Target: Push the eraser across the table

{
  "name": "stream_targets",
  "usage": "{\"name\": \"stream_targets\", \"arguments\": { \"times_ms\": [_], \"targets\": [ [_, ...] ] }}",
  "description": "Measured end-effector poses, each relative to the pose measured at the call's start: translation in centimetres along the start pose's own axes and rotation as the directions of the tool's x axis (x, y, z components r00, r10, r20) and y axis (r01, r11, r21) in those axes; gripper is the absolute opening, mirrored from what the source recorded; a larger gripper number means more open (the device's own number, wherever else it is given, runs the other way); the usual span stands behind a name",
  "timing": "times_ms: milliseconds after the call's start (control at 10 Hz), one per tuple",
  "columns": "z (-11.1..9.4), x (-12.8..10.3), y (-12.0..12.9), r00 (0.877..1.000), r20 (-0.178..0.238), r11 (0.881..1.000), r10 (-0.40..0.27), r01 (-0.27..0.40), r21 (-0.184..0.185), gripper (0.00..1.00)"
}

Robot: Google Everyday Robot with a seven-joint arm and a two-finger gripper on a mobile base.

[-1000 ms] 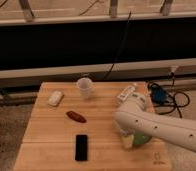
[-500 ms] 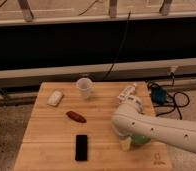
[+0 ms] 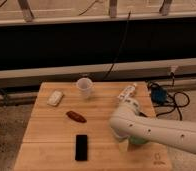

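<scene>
Arm's crept left; gripper (image 3: 128, 93) hangs near the table's (image 3: 46, 136) front edge, spread wide, empty. Eraser (image 3: 81, 147) untouched. Low elbow could knock the green bowl (image 3: 139, 142) under it.

Arm bent over the right side of the tabletop (image 3: 46, 135), eraser (image 3: 81, 147) untouched.
The gripper (image 3: 128, 93) sits above the front right part, fingers apart and empty, well apart from the black eraser lying near the front edge. A dark red oblong (image 3: 76, 116), a white block (image 3: 55, 97) and a pale cup (image 3: 84, 87) lie farther back; a green bowl (image 3: 141, 141) shows under the white arm (image 3: 156, 131).
</scene>
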Motion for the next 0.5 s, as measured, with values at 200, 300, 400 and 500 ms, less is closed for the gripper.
{"name": "stream_targets", "arguments": {
  "times_ms": [200,300,400,500],
  "targets": [
    [0.35,-0.16,0.22,1.0,0.008,1.0,0.002,-0.002,-0.005,0.8],
    [0.51,-0.33,0.27,1.0,0.013,1.0,0.003,-0.003,-0.008,0.8],
    [0.64,-0.36,0.35,1.0,0.016,1.0,0.004,-0.004,-0.01,0.8],
    [0.9,-0.45,0.51,1.0,0.021,1.0,0.006,-0.005,-0.014,0.77]
  ]
}}
